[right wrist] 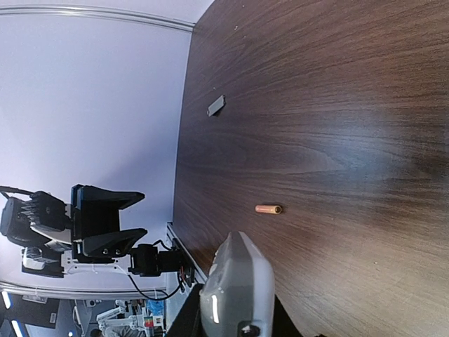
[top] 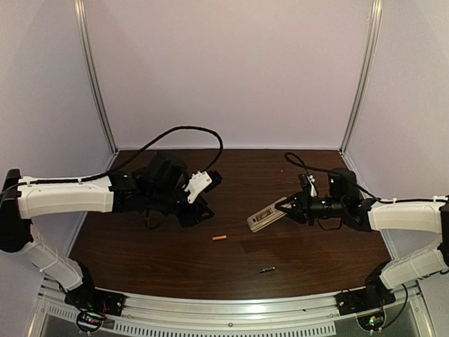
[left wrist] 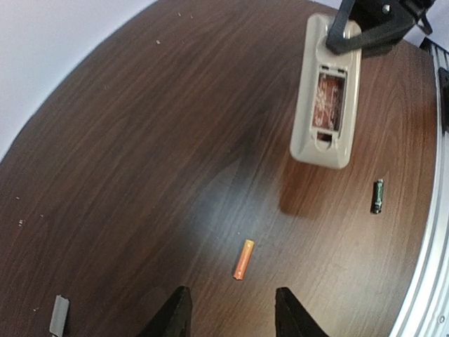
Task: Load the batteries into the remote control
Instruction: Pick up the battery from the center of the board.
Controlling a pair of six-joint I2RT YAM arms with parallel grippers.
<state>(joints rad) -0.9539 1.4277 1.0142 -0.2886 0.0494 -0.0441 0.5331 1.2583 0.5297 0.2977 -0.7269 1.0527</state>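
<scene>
My right gripper is shut on one end of the remote control and holds it above the table. In the left wrist view the remote shows its beige back, with the battery bay open and empty. The orange battery lies on the table between the arms. The dark battery lies nearer the front edge. My left gripper is open and empty, above the table just short of the orange battery. The dark battery lies beyond it, to the right.
A small grey flat piece lies on the table to the left of my left gripper; it also shows in the right wrist view. The metal front rail borders the table. Grey walls enclose the back and sides.
</scene>
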